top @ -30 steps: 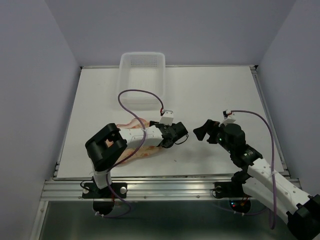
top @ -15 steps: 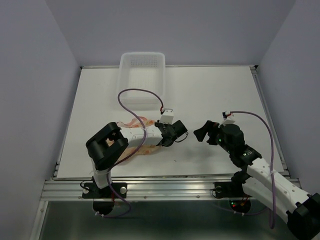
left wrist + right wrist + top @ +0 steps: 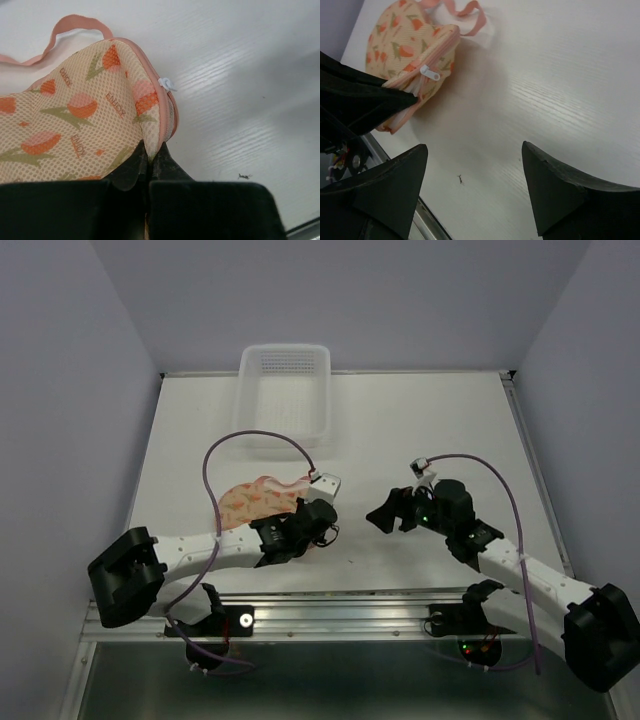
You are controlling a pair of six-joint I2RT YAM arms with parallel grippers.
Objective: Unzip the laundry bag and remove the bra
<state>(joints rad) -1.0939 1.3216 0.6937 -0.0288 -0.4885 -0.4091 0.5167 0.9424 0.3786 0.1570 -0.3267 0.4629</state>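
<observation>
While the left claw [image 3: 150,157] pinches the laundry bag [image 3: 75,115] by its rim, the right claw [image 3: 474,150] hangs spread nearby.

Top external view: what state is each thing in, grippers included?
laundry bag: edge clamped by the left gripper, zipper pull untouched
basket: upright, nothing visible inside
left gripper: shut on the laundry bag
right gripper: open, holding nothing, short of the bag

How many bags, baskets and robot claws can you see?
1 laundry bag
1 basket
2 grippers: left gripper, right gripper
Total: 4
</observation>
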